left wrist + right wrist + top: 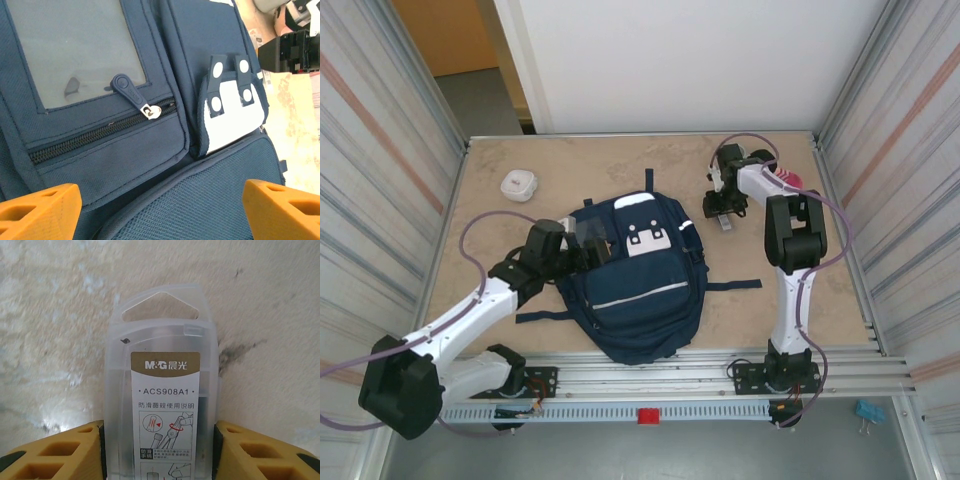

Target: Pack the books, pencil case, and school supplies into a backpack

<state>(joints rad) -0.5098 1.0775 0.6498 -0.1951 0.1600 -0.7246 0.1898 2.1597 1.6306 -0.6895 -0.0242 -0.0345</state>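
The right tool (159, 452) clamps a clear supplies case (165, 385) at the worktop (55, 315) (just right of the backpack (642, 290)), so next it probably needs carrying over to where the left tool (160, 210) hangs open above a zipped pocket (100, 135).

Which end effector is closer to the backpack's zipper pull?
Left. The left end effector hovers open over the backpack, the zipper pull just ahead. The right end effector is off to its right, over the table, shut on a clear plastic case.

Navy backpack (640, 290) flat, front up, on tabletop (580, 165); clear M&G-labelled case (165, 390) just R of it.
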